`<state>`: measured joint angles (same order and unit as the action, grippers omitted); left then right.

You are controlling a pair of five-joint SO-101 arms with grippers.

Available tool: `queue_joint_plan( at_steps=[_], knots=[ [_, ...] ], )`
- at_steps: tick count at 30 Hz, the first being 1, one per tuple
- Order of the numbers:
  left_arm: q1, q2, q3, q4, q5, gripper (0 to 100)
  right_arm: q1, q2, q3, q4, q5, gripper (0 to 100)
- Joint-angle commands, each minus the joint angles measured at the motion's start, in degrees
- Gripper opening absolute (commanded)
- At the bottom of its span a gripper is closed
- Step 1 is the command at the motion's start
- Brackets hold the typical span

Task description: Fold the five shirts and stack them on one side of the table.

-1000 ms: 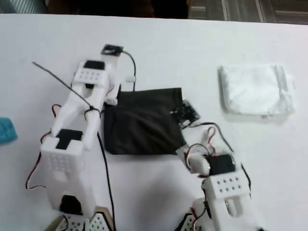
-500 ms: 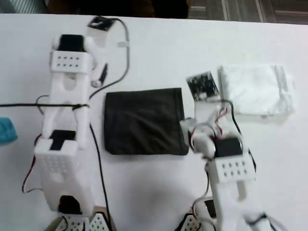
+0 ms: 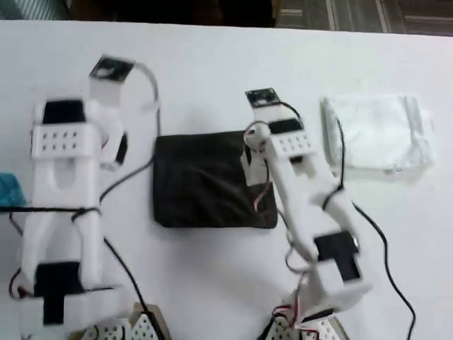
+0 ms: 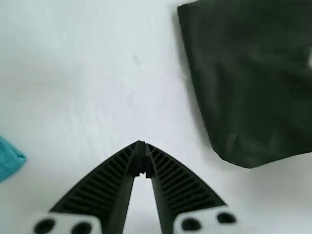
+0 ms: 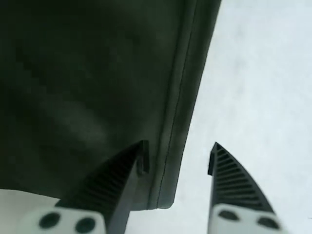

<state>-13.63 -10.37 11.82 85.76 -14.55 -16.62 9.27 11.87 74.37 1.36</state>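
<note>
The folded black shirt (image 3: pixel 202 180) lies mid-table (image 3: pixel 212 64), and the right arm hides its right edge from above. The right gripper (image 5: pixel 179 146) hangs spread across that hem. The left gripper (image 4: pixel 141 146) is pinched closed on nothing, beside the shirt's other edge. A folded white shirt (image 3: pixel 375 131) sits apart, rightward. Something teal (image 3: pixel 8 193), cut off at the table's left, is hard to identify.

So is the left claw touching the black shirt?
Apart. In the left wrist view the left gripper is shut above the table, and a strip of white table lies between its tip and the black shirt.
</note>
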Motion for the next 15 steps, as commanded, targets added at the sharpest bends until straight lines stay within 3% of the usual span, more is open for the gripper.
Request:
queue_joint_plan(
  at_steps=[1, 6, 15],
  knots=[
    [-5.45, -7.74, 14.02, -10.29, -0.97, 3, -0.48, 8.84, -11.60, 5.76, -0.62, 20.4],
    [-9.76, -14.33, 26.33, -16.97, -0.97, 3, -0.66, 20.35, -21.19, 10.68, -0.62, 20.5],
    [-10.11, -20.22, 48.04, -36.75, -1.05, 3, -1.19, 34.68, -34.81, 20.26, -0.26, 20.5]
  ],
)
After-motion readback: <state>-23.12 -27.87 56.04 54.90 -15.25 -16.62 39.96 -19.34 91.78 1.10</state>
